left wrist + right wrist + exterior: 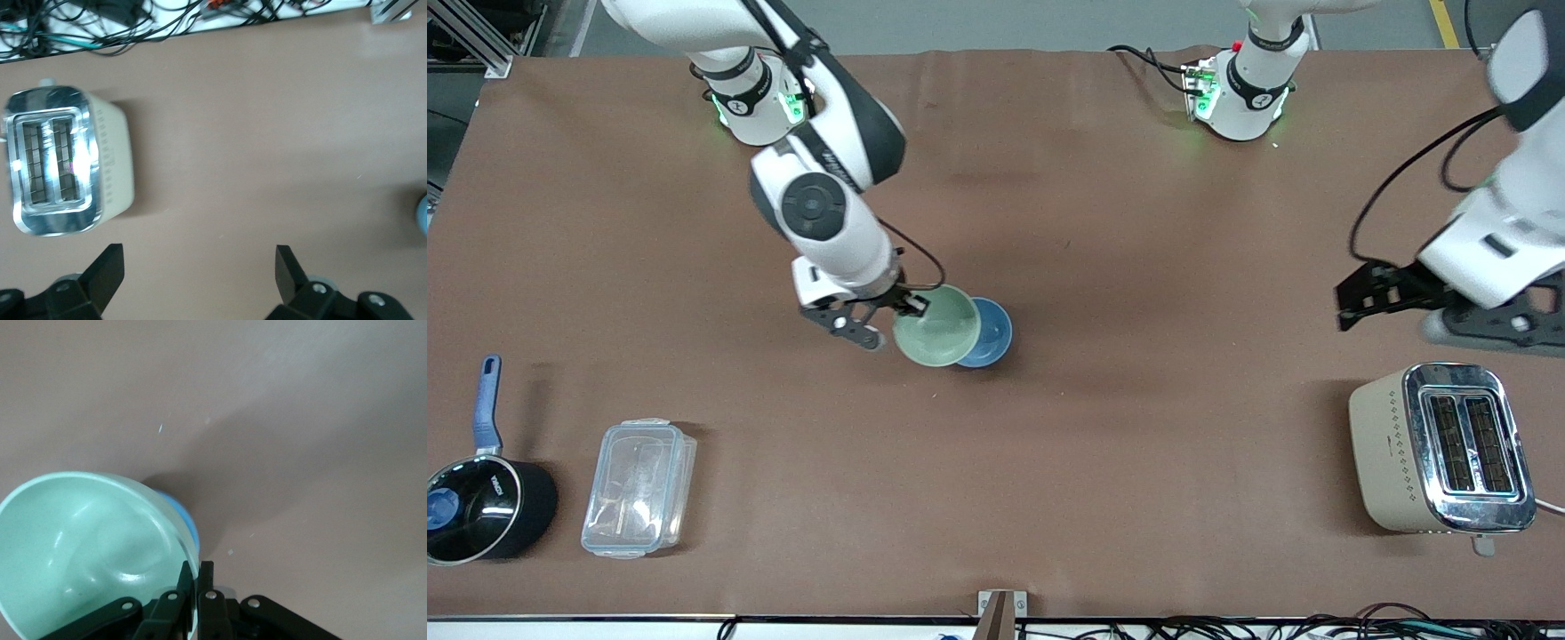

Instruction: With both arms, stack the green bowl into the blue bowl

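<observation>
At frame centre my right gripper [904, 307] is clenched on the rim of the tilted green bowl [937, 327], overlapping the blue bowl [989, 331]. Released off-centre, I think it could tip out. At right, the left gripper [1352, 300] moves, spread open, over bare brown table [1138, 444].

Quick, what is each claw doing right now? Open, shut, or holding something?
Right claw: shut on the rim of the green bowl, tilted over the blue bowl.
Left claw: open, holding nothing, moving above the table near the toaster.
</observation>
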`<state>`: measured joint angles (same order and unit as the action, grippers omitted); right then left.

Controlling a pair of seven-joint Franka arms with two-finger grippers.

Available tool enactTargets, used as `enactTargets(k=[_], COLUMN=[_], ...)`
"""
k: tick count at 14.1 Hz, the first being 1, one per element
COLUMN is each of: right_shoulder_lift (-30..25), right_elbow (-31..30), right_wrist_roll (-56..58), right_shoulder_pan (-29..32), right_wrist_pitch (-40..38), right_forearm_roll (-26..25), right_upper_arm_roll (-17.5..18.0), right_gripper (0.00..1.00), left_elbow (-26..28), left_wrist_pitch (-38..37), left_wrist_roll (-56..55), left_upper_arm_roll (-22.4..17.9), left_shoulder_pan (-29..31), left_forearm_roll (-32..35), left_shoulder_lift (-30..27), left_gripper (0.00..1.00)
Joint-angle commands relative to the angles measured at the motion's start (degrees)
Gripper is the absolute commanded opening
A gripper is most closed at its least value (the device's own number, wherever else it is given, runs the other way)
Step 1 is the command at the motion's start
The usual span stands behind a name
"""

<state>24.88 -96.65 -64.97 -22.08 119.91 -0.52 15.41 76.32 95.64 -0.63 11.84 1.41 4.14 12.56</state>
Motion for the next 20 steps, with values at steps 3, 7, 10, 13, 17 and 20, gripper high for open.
enactTargets(k=[3,7,10,13,17,20], right_shoulder_lift=[4.73,6.93,7.72,8.51,8.95,8.95], right_elbow=[1.37,1.28,1.2,1.2,1.2,1.28], right_wrist_roll=[-5.25,-7.18,-7.27,-7.27,-7.36,-7.36], right_shoulder_pan=[-3.13,-4.81,-4.99,-4.81,-4.99,-4.99], right_wrist_pitch=[2.79,2.96,3.58,3.66,3.84,3.84], right_forearm_roll=[-1.85,-2.2,-2.73,-3.34,-3.7,-3.7], right_upper_arm_roll=[-0.12,-0.12,-0.12,-0.21,-0.21,-0.21], right_gripper=[0.0,0.0,0.0,0.01,0.01,0.01], left_elbow=[1.64,1.64,1.64,1.64,4.09,11.73], left_wrist_pitch=[-3.08,-4.4,-5.99,-6.43,-7.3,-7.39], left_wrist_roll=[0.81,1.16,2.21,2.3,2.3,2.3], left_upper_arm_roll=[0.29,0.38,0.38,0.38,0.11,-6.71], left_shoulder_pan=[-0.27,-0.27,0.61,2.27,2.19,-4.81], left_forearm_roll=[0.25,0.43,0.08,-1.23,-2.12,-2.21], left_shoulder_lift=[-0.7,-2.01,-2.55,-2.46,-6.48,-12.81], left_gripper=[1.0,1.0,1.0,1.0,1.0,1.0])
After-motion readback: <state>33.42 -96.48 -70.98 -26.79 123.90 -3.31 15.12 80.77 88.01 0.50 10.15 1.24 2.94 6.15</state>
